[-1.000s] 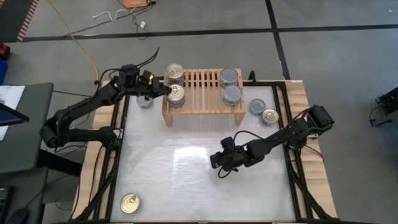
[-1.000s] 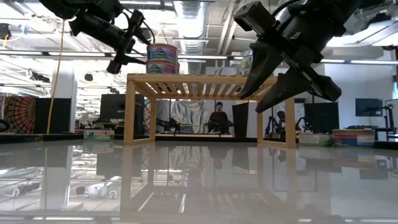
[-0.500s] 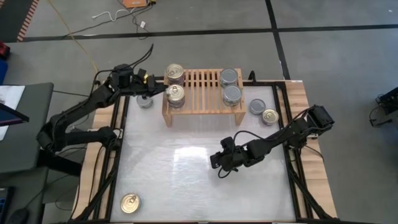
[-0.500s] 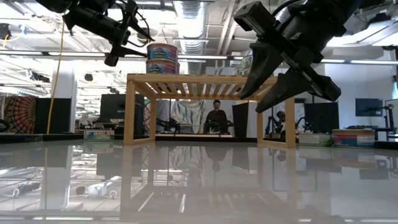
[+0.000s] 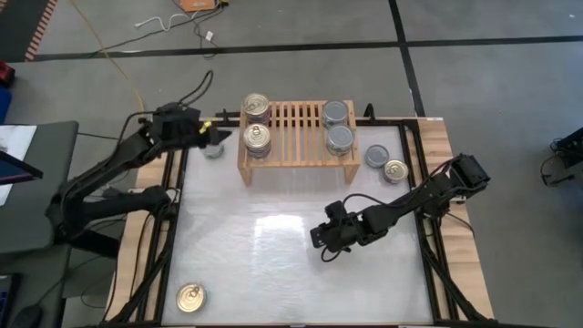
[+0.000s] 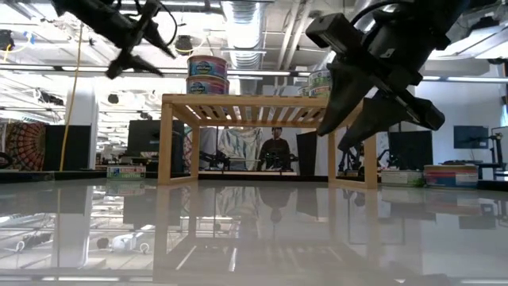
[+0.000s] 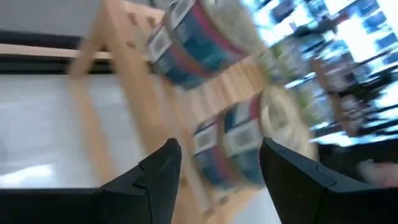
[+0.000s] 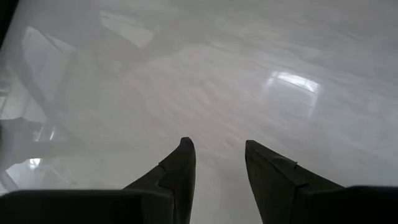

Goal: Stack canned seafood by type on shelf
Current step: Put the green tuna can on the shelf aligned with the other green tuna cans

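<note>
We are looking down on a glossy white worktop (image 5: 273, 264) with a low light-wood shelf (image 5: 296, 162) at its far edge, its top made of narrow slats. Over the last second the left tool (image 5: 211, 133) has been drawing back from the gold-topped tins (image 5: 258, 137) on the shelf's left end; it is now hanging off that end, fingers spread and carrying nothing. We take this to mean a tin has just been placed and released there.

Two stacks of round, flat silver-topped tins (image 5: 339, 138) are sitting on the shelf's right end, so the types are staying apart. Loose tins are waiting on the worktop: a grey one (image 5: 376, 156) and a gold one (image 5: 395, 170) right of the shelf, and another gold one (image 5: 190, 296) at the near left corner. The right tool (image 5: 321, 244) is hovering mid-worktop, fingers apart, empty.
</note>
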Tool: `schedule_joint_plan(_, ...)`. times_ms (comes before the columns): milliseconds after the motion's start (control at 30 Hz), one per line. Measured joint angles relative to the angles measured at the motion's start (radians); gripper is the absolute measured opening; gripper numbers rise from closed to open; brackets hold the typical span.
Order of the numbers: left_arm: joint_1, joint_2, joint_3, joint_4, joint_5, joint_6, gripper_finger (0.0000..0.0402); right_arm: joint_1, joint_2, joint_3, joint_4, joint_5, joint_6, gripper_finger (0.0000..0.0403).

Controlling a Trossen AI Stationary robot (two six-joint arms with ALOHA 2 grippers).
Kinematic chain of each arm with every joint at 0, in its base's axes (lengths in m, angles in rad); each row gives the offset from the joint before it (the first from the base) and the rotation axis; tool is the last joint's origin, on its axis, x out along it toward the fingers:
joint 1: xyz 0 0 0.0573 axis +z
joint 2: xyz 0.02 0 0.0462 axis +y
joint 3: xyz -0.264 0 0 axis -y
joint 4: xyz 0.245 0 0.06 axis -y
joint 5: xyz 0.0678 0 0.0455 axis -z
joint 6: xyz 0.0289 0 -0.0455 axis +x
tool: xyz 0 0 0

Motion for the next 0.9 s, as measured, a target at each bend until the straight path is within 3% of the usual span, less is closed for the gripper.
schedule_joint_plan(267, -0.212, -0.108, -0.082, -0.019, -0.172, 0.037, 0.0208, -0.006, 0.0, 0.0, -0.057, 0.0, 0.009, 0.0163)
schedule_joint_plan(467, -0.318, -0.161, -0.127, -0.137, -0.41, 0.028, 0.0208, -0.007, 0.0, 0.0, -0.067, -0.006, 0.014, 0.0163)
schedule_joint_plan(667, -0.28, -0.106, -0.127, -0.223, -0.577, 0.031, 0.0208, -0.02, 0.0, 0.0, -0.067, -0.008, 0.03, 0.0163)
schedule_joint_plan(900, -0.083, 0.116, -0.127, -0.216, -0.508, 0.101, 0.0208, -0.047, 0.0, 0.0, -0.048, -0.008, 0.061, 0.0163)
